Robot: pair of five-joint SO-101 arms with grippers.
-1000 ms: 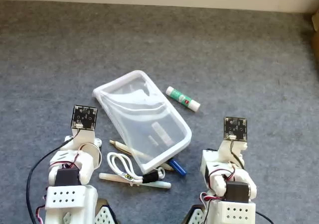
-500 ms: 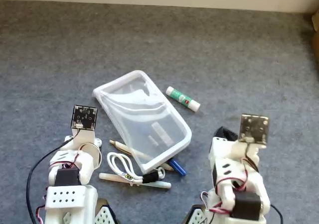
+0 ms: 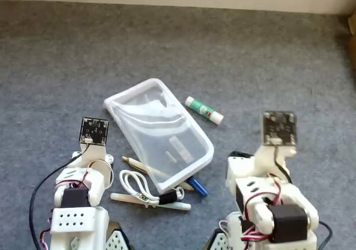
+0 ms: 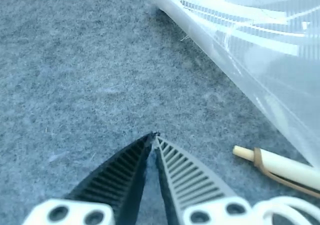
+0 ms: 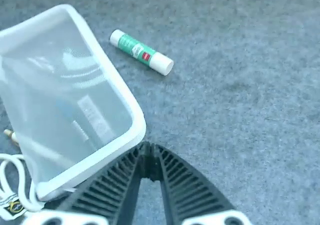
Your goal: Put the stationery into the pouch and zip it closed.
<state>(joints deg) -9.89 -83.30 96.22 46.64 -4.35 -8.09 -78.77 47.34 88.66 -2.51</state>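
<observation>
Just now, right arm lifted from folded rest and swung forward; left arm stayed put. Right gripper (image 5: 148, 148) was pinched closed, empty, hovering near pouch (image 3: 158, 133) corner, glue stick (image 3: 204, 110) lying beyond. Left gripper (image 4: 154, 136) likewise closed, nothing held, beside pouch edge. Judged task barely begun: no stationery seen going in. Pouch lay flat on grey mat (image 3: 67, 55) between arms, translucent white, rounded corners, overlapping blue pen (image 3: 197, 186) and cream pen (image 3: 136, 164). Zip state unclear.
</observation>
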